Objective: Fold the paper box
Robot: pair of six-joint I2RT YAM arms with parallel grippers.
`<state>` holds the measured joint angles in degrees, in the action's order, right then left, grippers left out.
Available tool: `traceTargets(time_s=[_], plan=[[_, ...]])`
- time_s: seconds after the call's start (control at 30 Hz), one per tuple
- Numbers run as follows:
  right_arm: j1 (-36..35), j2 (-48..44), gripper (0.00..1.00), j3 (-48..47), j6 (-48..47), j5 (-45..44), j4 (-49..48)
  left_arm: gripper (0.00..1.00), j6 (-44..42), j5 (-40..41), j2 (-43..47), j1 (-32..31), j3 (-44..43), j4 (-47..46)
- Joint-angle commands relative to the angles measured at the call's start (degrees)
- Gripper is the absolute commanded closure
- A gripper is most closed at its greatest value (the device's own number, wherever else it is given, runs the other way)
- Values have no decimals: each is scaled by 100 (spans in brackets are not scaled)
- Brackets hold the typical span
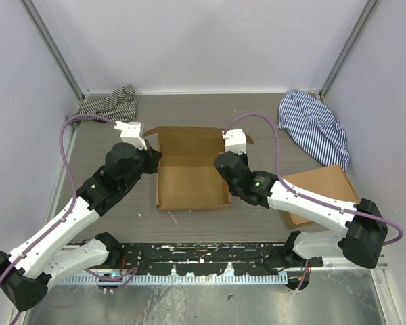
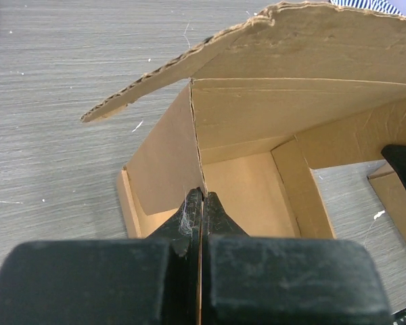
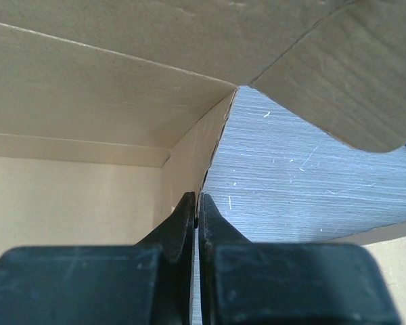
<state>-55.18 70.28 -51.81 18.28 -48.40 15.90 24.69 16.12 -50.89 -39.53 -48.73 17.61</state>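
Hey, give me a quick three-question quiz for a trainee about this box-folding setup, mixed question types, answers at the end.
1. True or false: the left gripper and the right gripper each have their fingers shut on a side wall of the brown die-cut cardboard box.
2. Multiple choice: the flat brown cardboard stack lies (A) to the left of the box, (B) to the right of the box, (C) inside the box.
3. Fill in: the box's lid flap is ____ (open or shut).

Key: 1 true; 2 B; 3 open.
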Motion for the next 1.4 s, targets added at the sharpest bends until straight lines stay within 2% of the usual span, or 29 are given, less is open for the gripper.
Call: traceTargets(time_s=[0.0,0.27,0.57,0.73,0.8,0.97,1.03,1.27,1.37], plan=[[32,169,99,-136,198,96,-544,100,-35,-113,-35,-32,-141,-433],[47,97,99,-19,412,304,-608,100,-3,-105,69,-29,-13,-344],[35,-142,99,305,677,557,-497,100,221,-116,545,-32,713,-175],[34,-234,97,365,755,996,-336,100,337,-114,803,-28,993,71],[26,-320,90,365,790,1225,-184,100,388,-99,906,-35,1076,177],[7,-866,58,314,701,1924,591,100,547,-150,1077,-36,1204,375],[7,-1106,50,248,546,2368,993,100,599,-194,1113,-36,1248,400],[0,-1943,42,-263,-40,4089,2417,100,702,-479,1195,-40,1269,736],[0,-2263,41,-440,-189,4686,2643,100,745,-636,1341,-45,1220,1107]])
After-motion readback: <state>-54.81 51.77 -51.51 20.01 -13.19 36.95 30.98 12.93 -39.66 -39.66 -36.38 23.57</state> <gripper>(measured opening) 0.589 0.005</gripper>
